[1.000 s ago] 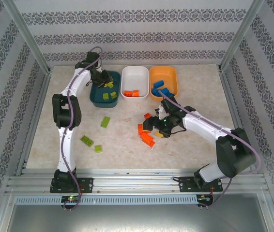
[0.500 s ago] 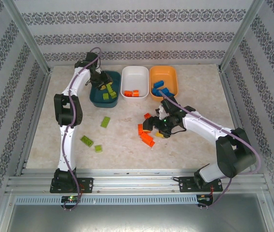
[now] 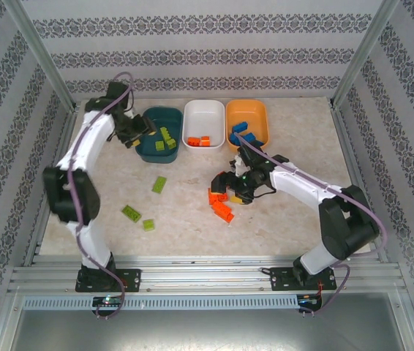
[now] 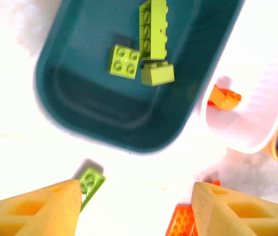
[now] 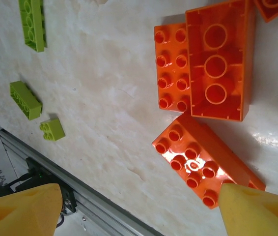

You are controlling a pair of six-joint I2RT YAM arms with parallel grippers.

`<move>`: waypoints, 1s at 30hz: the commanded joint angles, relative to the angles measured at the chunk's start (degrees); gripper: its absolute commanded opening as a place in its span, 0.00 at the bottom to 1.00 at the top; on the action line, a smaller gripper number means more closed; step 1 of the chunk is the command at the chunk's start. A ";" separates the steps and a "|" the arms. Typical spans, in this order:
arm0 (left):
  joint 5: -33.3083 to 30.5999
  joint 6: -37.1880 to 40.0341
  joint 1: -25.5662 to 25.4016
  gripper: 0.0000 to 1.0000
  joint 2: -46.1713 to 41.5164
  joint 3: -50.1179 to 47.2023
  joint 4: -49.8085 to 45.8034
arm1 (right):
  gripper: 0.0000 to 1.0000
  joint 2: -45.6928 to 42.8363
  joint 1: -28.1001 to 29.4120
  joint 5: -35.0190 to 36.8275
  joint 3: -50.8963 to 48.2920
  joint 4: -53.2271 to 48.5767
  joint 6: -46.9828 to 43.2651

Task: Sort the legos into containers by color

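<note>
Under right gripper (image 5: 138, 201), orange legos (image 5: 216, 64)

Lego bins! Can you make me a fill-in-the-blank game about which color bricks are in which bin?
The dark teal bin holds only ____ bricks.
The orange bricks that are already sorted sit inside the ____ bin.
The blue bricks sit inside the ____ bin.
The right claw is open above loose ____ bricks on the table.
Missing words: green, white, orange, orange.
</note>
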 commanded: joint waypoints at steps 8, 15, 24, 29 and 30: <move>-4.10 -14.67 0.28 1.00 -28.42 -35.78 0.66 | 0.83 7.04 2.10 -2.80 6.10 0.84 -2.90; -4.51 -24.74 0.21 1.00 -35.90 -49.93 4.44 | 0.83 8.05 4.37 -2.81 6.86 1.10 -2.83; -5.03 -29.84 0.25 0.99 -33.07 -55.96 10.97 | 0.82 4.96 4.62 -1.25 4.13 0.66 -3.28; -3.59 -30.18 0.25 0.93 -28.94 -57.39 15.42 | 0.82 3.73 4.67 -0.48 2.96 0.75 -3.11; -3.65 -30.05 0.38 0.92 -28.08 -57.53 15.97 | 0.82 3.52 4.67 -0.32 2.65 0.83 -2.92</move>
